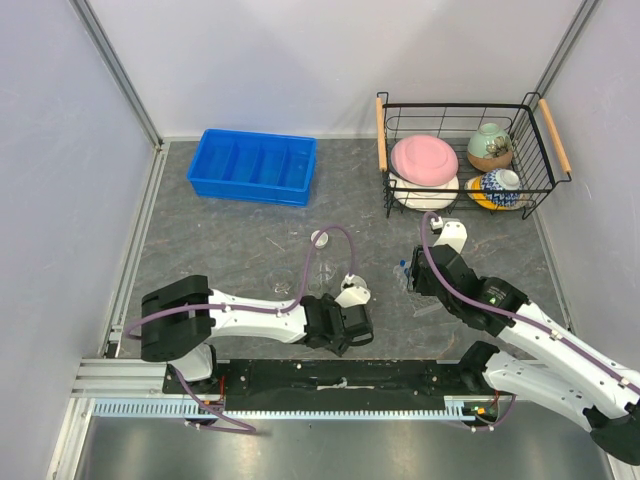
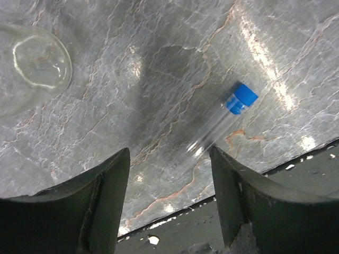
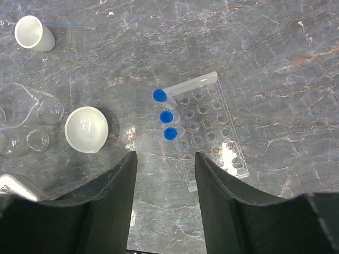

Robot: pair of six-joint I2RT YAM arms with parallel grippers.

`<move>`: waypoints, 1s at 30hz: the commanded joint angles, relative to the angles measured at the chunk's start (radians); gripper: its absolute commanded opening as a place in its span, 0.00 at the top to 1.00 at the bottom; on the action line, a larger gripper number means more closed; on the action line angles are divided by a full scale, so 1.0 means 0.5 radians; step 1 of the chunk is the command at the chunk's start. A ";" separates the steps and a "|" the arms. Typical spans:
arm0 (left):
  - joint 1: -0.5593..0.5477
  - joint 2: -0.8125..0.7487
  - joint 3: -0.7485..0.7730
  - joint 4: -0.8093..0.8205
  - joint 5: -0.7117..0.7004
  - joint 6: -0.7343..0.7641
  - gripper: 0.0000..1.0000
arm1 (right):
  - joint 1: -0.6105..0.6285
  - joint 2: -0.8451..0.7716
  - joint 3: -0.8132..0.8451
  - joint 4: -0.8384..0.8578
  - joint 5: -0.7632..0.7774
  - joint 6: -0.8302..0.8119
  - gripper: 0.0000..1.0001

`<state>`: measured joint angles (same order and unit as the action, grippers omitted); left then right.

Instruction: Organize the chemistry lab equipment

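Observation:
A blue-capped clear tube (image 2: 222, 123) lies on the grey table just beyond my left gripper (image 2: 168, 159), which is open and empty above it, near the table's front edge. My left gripper also shows in the top view (image 1: 348, 325). A clear plastic rack (image 3: 209, 132) holds three blue-capped tubes (image 3: 166, 117) along its left side. My right gripper (image 3: 166, 159) hovers open and empty just in front of the rack, and also shows in the top view (image 1: 418, 283). Two white dishes (image 3: 86, 128) (image 3: 34, 33) and clear glass beakers (image 3: 26, 119) lie left of the rack.
A blue bin (image 1: 255, 165) stands at the back left. A wire basket (image 1: 540, 180) at the back right holds a pink plate (image 1: 424, 158) and patterned bowls (image 1: 490, 146). A clear glass piece (image 2: 37, 66) lies left of the left gripper.

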<state>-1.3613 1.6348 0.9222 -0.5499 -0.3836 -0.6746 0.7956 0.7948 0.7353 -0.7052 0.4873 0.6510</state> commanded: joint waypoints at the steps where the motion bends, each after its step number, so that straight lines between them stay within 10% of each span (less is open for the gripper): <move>1: -0.023 0.053 0.052 0.103 -0.046 -0.074 0.32 | 0.001 -0.010 0.002 0.027 -0.008 -0.023 0.46; 30: -0.100 -0.168 -0.200 0.235 0.107 0.008 0.98 | 0.007 -0.028 0.063 0.024 -0.131 -0.029 0.48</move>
<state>-1.4040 1.6089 0.8555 -0.3882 -0.3618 -0.6827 0.7956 0.7948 0.7269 -0.7048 0.4477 0.6498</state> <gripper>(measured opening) 0.210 0.526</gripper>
